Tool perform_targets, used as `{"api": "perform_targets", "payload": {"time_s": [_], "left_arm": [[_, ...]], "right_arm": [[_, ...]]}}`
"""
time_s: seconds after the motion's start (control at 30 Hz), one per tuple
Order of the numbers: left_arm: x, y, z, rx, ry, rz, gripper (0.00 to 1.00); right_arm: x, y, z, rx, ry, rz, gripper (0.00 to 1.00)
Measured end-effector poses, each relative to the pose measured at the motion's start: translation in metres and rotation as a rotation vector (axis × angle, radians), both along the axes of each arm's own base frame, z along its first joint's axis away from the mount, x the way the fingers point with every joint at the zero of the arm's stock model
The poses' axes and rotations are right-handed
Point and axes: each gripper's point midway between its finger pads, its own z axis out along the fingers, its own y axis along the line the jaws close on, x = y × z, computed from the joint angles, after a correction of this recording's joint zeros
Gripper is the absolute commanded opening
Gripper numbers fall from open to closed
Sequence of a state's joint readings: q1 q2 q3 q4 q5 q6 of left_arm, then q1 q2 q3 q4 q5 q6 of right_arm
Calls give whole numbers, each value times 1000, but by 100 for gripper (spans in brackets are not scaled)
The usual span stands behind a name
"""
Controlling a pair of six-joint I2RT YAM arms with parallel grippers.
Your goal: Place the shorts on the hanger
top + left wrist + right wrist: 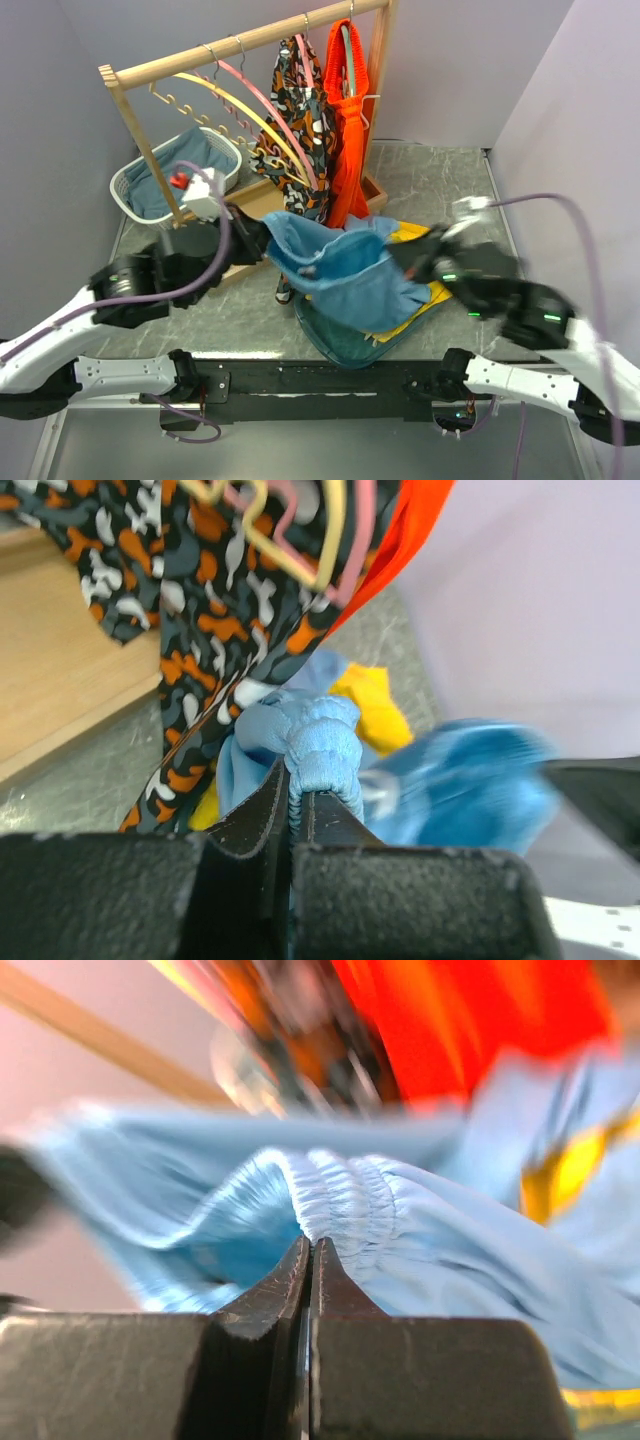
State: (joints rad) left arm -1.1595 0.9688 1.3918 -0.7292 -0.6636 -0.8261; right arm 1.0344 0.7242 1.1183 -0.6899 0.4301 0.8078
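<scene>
The light sky-blue shorts [345,265] hang slack between my two grippers above the table. My left gripper [262,243] is shut on the left end of the gathered waistband [320,745]. My right gripper [405,252] is shut on the right end of the waistband [340,1195]. The pink hanger [265,105] hangs on the wooden rack rail behind the shorts, next to a yellow hanger [235,100]. Both hangers' ends show at the top of the left wrist view, the pink hanger [362,530] among them.
The wooden rack [240,45] also holds a patterned garment [298,110] and an orange garment [348,140]. A white basket [135,180] with blue cloth stands at the back left. A dark teal cloth [340,340] and a yellow garment [420,305] lie under the shorts.
</scene>
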Motion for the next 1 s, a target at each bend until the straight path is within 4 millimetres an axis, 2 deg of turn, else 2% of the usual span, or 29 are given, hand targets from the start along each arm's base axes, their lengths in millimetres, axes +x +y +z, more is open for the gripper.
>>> {"api": "perform_targets", "payload": {"time_s": [0.03, 0.17, 0.23, 0.33, 0.4, 0.5, 0.6, 0.67, 0.73, 0.8, 0.87, 1.0], "left_arm": [[-2, 4, 10, -15, -9, 0, 1], [-9, 19, 53, -85, -53, -12, 1], [-13, 23, 76, -128, -75, -28, 1], [-20, 27, 109, -179, -107, -57, 1], [-22, 30, 123, -190, -116, -65, 1], [-24, 33, 128, -183, -117, -67, 1], [-23, 32, 119, -145, -97, -68, 1], [-22, 29, 109, -118, -83, -69, 1], [-22, 27, 93, -79, -60, -75, 1], [-24, 21, 83, -48, -42, -102, 1], [-28, 14, 86, -53, -46, -146, 1], [-46, -3, 119, -137, -119, -297, 1]], "right_arm": [[-1, -12, 32, 38, -53, -22, 0], [-12, -63, 128, 136, -211, -97, 0], [-14, -74, 156, 146, -253, -109, 0], [-11, -73, 184, 117, -292, -110, 0], [-4, -67, 192, 78, -305, -118, 0], [3, -62, 193, 22, -314, -127, 0], [9, -59, 185, -28, -310, -139, 0], [14, -55, 169, -60, -297, -146, 0], [16, -55, 146, -116, -273, -146, 0], [17, -55, 137, -148, -259, -147, 0], [17, -56, 143, -143, -269, -147, 0], [8, -68, 182, -53, -344, -146, 0]]}}
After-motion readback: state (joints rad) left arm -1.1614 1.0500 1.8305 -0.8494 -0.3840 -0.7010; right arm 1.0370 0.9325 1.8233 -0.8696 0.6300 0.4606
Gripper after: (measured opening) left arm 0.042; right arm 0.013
